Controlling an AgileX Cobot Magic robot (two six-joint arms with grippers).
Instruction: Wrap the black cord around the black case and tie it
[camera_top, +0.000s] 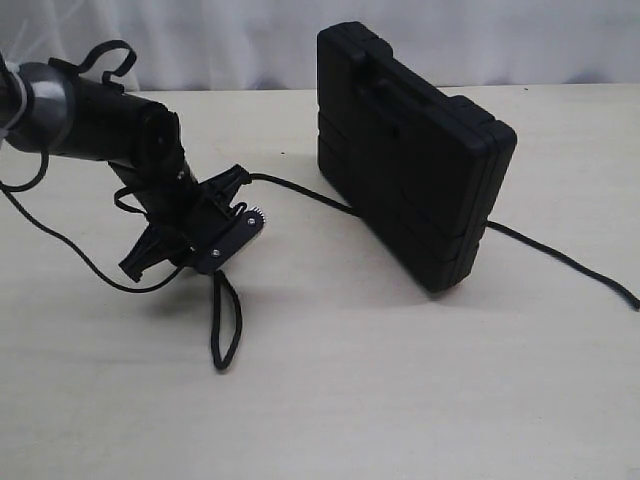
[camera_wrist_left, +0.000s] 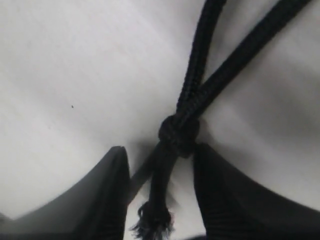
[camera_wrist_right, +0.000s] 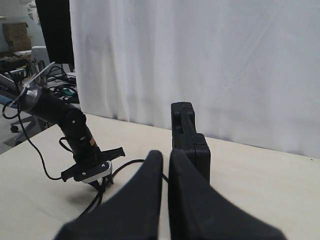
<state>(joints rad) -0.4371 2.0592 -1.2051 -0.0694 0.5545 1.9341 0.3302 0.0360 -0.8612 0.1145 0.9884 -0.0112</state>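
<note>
Your left end effector (camera_wrist_left: 160, 150) is open, straddling the black cord (camera_wrist_left: 198, 65), with the knot (camera_wrist_left: 178, 132) at its fingertips and the frayed tail (camera_wrist_left: 152, 220) between them. The braid looks limp, light and likely to slip, so pinch just behind the knot. Your right end effector (camera_wrist_right: 165, 155) is closed and empty, well short of the black case (camera_top: 410, 150).

Pale table (camera_top: 400, 400): black case (camera_top: 410, 150), black cord (camera_top: 560, 255)

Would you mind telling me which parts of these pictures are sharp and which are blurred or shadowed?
Left wrist view: the black cord's knot is fairly sharp, the left gripper blurs near the lens. Right wrist view: the right gripper is soft, the black case clearer. Exterior view: even light, only a soft shadow on the table beneath the left gripper.
</note>
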